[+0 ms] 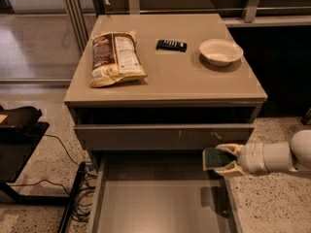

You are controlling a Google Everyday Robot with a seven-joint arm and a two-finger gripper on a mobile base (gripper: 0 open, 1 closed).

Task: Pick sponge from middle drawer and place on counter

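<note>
The arm (274, 158) reaches in from the right edge of the view and lies nearly level. It is a white tube with a rounded joint (302, 148) at the right edge of the view, and a pale wrist (250, 158) just before it. The gripper (219, 160) points left. Its two cream fingers (229, 148) are set one above the other and clamped on the sponge (214, 158), which fills the gap between them. Below the gripper lies the right side of the open drawer (155, 203), and the gripper is held apart from its floor.
</note>
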